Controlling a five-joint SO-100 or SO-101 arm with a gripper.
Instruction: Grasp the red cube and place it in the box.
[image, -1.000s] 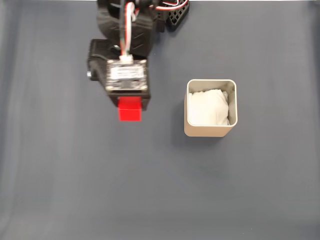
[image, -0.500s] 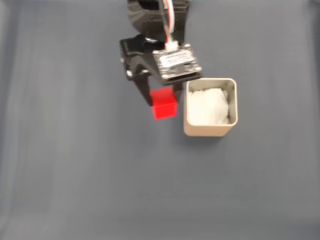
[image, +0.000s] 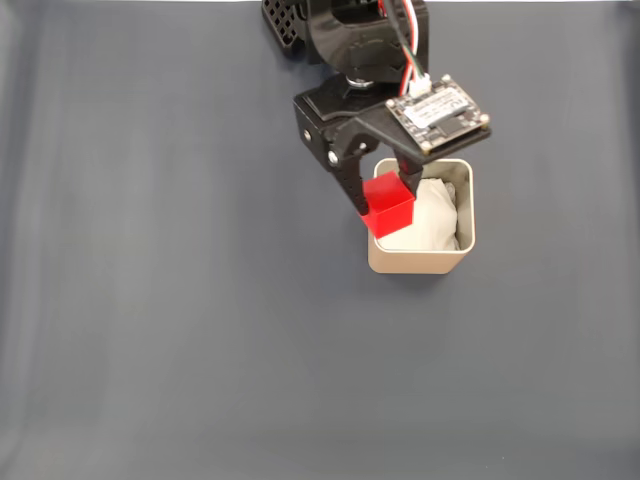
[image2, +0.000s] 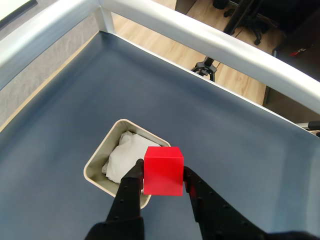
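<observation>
Currently, the cube (image: 387, 203) is clamped between the 2 fingers of the gripper (image: 385, 200) and is carried clear of the table (image: 150, 300). In the fixed view it is seen over the left wall of the box (image: 420, 262), overlapping the rim; in the wrist view the cube (image2: 163, 170) is seen above the near right corner of the box (image2: 97, 162), not yet centred over the padding (image2: 125, 155). Grasping and lifting are judged complete; centring over the opening and release remain. A label on the wrist board (image: 438, 110) is visible, but its writing cannot be read.
</observation>
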